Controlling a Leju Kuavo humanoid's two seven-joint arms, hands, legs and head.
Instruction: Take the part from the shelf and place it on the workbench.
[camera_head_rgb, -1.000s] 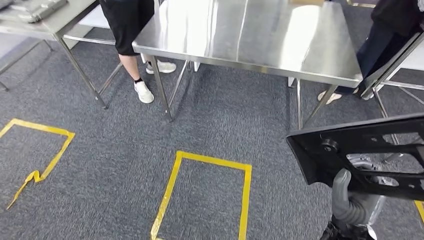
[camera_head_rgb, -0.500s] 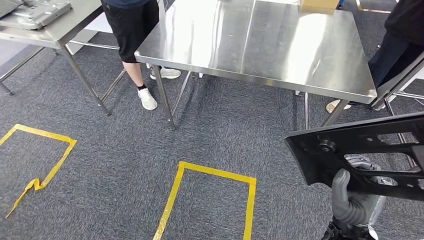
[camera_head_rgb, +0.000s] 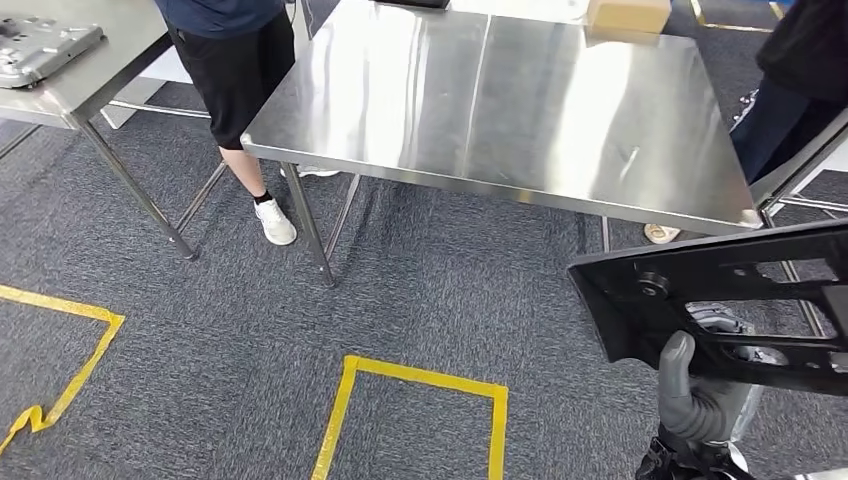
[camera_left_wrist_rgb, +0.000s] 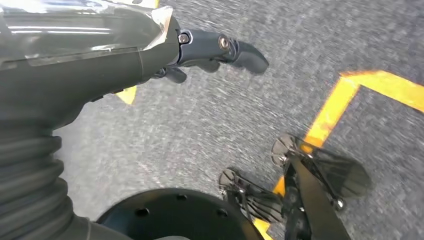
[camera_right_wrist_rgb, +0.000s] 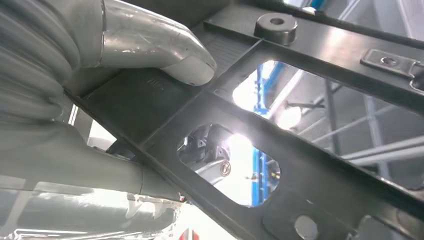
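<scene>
Gripping the black part, right robot hand faces a steel workbench on grey carpet; left robot hand released.

Black part in right hand

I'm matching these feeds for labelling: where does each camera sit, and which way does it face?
Head view: high on the body, facing forward and down at the workbench and carpet; right hand grips the black part.
Left wrist view: behind the left hand, facing down at carpet.
Right wrist view: behind the right hand, facing the part.
Shared: head and right wrist views show the held part.
</scene>
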